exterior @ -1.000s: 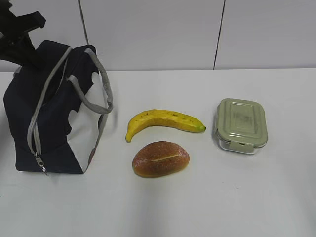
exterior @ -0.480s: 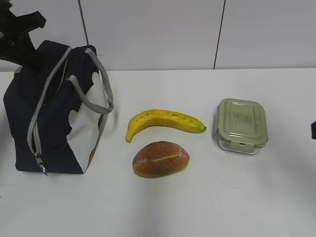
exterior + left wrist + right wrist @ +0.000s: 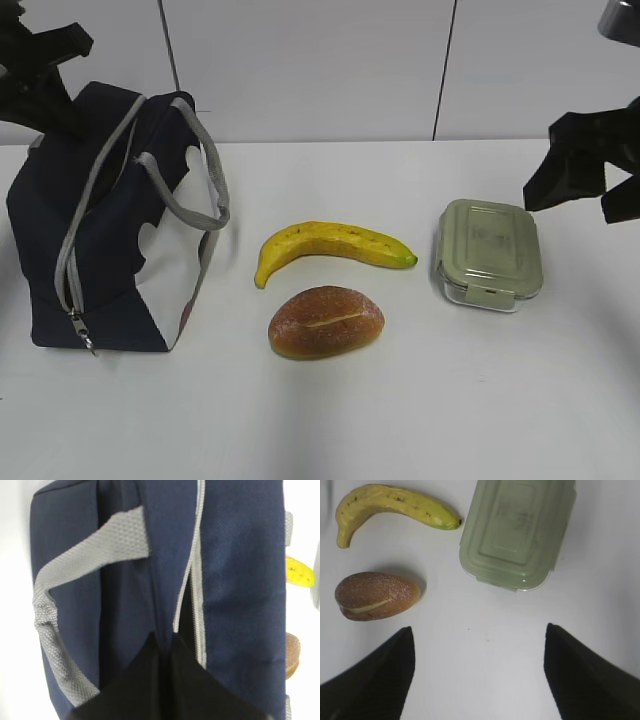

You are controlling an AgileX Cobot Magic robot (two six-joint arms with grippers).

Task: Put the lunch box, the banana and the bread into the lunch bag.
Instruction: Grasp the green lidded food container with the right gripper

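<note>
1. Lunch bag (image 3: 110,230): biggest item, left side of white surface (image 3: 400,420). Soft navy fabric, prob light and floppy w/ nothing inside; walls will sag. Zipper part open near top in left wrist view. Best hold = grey strap (image 3: 50,625) or fabric edge by the zip. Left tool (image 3: 165,690) sits at bag's top; its tips look pressed together at the fabric, but can't tell if it grips anything.
2. Lunch box (image 3: 489,253): right side, well apart from bag. Rigid, clear base w/ sage lid, likely heaviest & slick. Take across short sides, below lid rim. Right tool (image 3: 479,675) hovers just beside it, spread wide, holding nothing.
3. Banana (image 3: 330,245): center, btw bag and box. Firm but bruisable, smooth skin; pinch mid-body across curve.
4. Bread (image 3: 326,321): just in front of banana, not touching. Looks light, squashable, glossy crust; grip gently across width.
</note>
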